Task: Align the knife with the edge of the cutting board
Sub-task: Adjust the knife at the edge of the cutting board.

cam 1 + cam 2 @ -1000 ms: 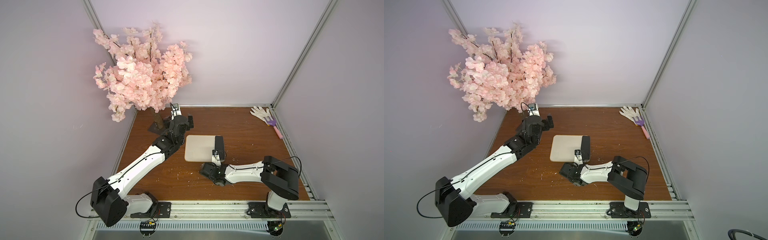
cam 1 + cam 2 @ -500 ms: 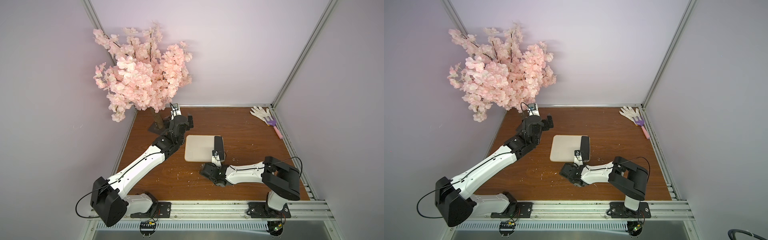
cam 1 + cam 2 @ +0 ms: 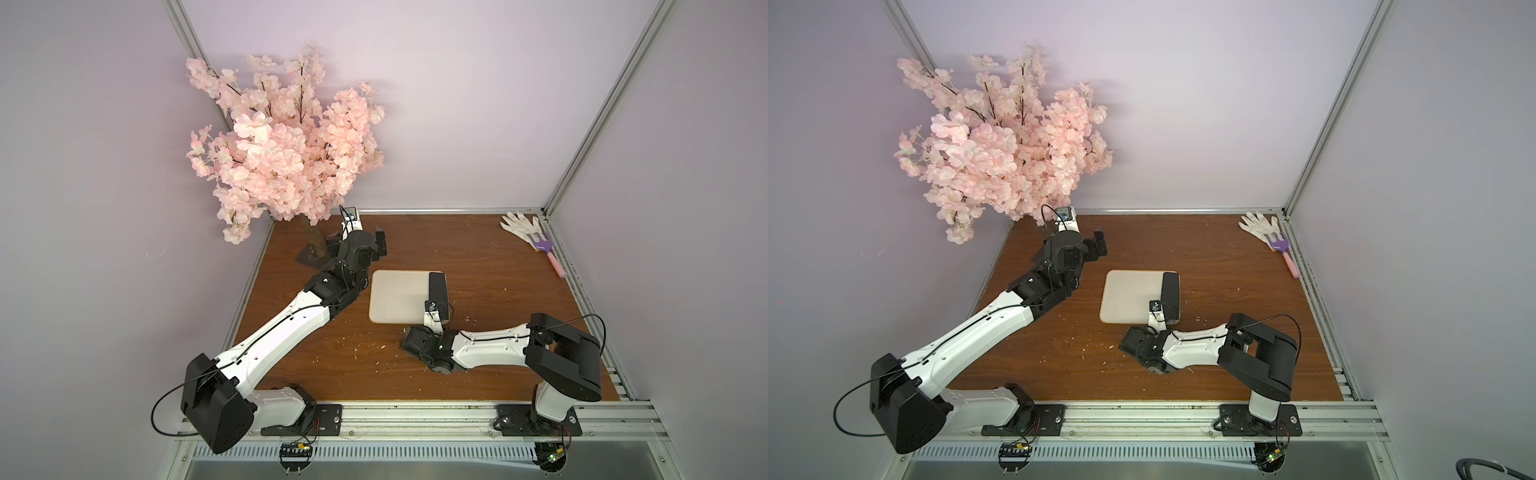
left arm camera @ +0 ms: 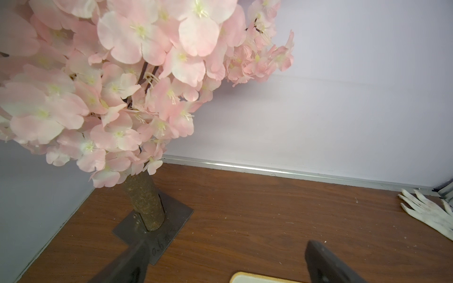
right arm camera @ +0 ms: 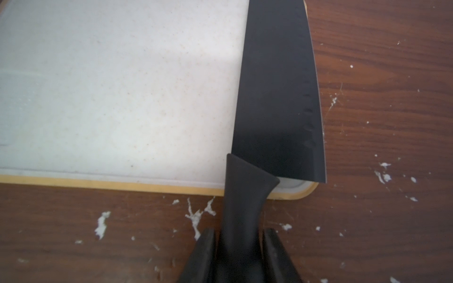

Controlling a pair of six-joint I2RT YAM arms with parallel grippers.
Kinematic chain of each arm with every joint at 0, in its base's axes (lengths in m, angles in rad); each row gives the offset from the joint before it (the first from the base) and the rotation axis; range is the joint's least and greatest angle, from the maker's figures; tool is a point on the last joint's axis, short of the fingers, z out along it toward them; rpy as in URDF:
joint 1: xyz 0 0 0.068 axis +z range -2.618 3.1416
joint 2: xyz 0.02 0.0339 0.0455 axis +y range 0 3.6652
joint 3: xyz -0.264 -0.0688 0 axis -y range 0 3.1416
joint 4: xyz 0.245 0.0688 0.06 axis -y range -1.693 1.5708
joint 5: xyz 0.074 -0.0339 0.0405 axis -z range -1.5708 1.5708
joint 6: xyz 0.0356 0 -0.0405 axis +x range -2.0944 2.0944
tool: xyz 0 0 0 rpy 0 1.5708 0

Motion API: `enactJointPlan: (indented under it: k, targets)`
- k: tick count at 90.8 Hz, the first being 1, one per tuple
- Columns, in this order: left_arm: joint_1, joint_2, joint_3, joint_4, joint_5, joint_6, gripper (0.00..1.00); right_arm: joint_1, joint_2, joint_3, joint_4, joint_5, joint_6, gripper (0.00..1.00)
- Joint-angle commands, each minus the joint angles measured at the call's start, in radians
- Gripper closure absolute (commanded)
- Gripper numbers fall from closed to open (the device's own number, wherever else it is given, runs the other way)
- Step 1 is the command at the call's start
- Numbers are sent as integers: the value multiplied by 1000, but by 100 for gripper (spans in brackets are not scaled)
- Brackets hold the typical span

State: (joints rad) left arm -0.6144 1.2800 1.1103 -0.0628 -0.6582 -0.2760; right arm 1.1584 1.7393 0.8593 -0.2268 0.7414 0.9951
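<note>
Nothing much moved: your right gripper [image 5: 240,234] stays clamped on the knife [image 5: 277,98] handle, blade flat along the board [image 5: 122,85] right edge. Your left gripper [image 4: 224,247] hovers near the tree base [image 4: 171,220], jaws apart.

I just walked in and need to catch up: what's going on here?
The right gripper has its fingers shut on the handle of the black knife, whose blade lies flat along one edge of the cutting board, roughly in line with it. The left gripper hangs open beside the blossom tree, holding nothing.
</note>
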Motion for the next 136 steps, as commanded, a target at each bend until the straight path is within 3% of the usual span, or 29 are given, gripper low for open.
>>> enactJointPlan:
  k: [1, 34, 69, 82, 115, 129, 136]
  targets:
    - [14, 0, -4, 8, 1, -6, 0, 4, -30, 2, 1, 36, -7, 65]
    - [14, -2, -4, 7, 3, -6, 0, 5, -32, 3, -3, 35, -6, 50]
    - [22, 1, -4, 8, 7, -9, 0, 6, -74, -11, 14, 23, -37, 26]
    - [28, 0, -5, 8, 4, -11, 0, 10, -114, -22, 37, 11, -80, 2]
    - [38, -34, -64, 88, 8, 42, 0, -21, -318, -35, 83, -46, -289, 1]
    - [53, -50, -80, 117, 48, 71, 0, -123, -446, -94, 135, -156, -379, 1]
    - [86, -66, -88, 119, 122, 71, 0, -187, -526, -131, 175, -220, -434, 1]
